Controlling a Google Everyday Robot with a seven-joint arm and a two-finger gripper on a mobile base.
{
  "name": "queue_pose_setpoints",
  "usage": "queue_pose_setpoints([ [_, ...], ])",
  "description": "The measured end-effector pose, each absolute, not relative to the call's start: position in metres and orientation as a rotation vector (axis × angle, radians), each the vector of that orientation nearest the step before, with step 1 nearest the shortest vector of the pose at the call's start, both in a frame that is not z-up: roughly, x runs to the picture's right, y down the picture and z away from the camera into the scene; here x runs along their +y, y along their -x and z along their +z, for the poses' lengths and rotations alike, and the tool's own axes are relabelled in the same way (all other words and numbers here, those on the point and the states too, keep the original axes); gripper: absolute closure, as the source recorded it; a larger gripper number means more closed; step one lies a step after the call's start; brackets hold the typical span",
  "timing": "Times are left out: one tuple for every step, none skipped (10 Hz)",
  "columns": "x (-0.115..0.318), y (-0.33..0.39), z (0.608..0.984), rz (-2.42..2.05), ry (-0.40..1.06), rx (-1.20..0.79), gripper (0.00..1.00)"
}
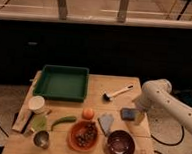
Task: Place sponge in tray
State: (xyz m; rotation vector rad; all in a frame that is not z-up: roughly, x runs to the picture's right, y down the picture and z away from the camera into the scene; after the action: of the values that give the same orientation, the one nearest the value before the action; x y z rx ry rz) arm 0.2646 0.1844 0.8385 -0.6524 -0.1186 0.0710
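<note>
The sponge point(128, 113) is a small blue block lying on the wooden table, right of centre. The tray point(64, 69) is a large dark green rectangle at the table's back left, with nothing visible inside it. My gripper point(139, 117) hangs from the white arm that comes in from the right. It is low over the table, right beside the sponge's right edge. I cannot tell whether it touches the sponge.
A white-handled brush point(117, 92) lies between tray and arm. An orange fruit point(88, 113), grey-blue cloth point(106, 123), orange bowl point(84, 135) and dark bowl point(120, 144) sit in front. A white cup point(36, 103), green vegetable point(63, 121) and metal cup point(41, 138) are at the left.
</note>
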Motion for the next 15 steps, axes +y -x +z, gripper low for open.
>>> queue_pose_setpoints([
  [0.186,-0.265,0.84,0.069,0.655,-0.119,0.2],
  [0.186,-0.263,0.844,0.065,0.658,-0.122,0.2],
  [0.187,-0.263,0.846,0.063,0.66,-0.124,0.2],
  [0.188,-0.263,0.848,0.063,0.661,-0.124,0.2],
  [0.189,-0.265,0.849,0.067,0.663,-0.124,0.2],
  [0.19,-0.266,0.851,0.066,0.664,-0.126,0.2],
  [0.19,-0.265,0.852,0.066,0.666,-0.128,0.22],
  [0.19,-0.264,0.855,0.064,0.667,-0.131,0.25],
  [0.19,-0.264,0.856,0.064,0.668,-0.131,0.25],
  [0.192,-0.265,0.856,0.064,0.671,-0.13,0.25],
  [0.191,-0.266,0.858,0.064,0.671,-0.132,0.25],
  [0.192,-0.266,0.858,0.065,0.673,-0.133,0.27],
  [0.194,-0.267,0.86,0.067,0.676,-0.135,0.31],
  [0.195,-0.268,0.861,0.069,0.677,-0.136,0.31],
  [0.195,-0.268,0.863,0.068,0.679,-0.137,0.31],
])
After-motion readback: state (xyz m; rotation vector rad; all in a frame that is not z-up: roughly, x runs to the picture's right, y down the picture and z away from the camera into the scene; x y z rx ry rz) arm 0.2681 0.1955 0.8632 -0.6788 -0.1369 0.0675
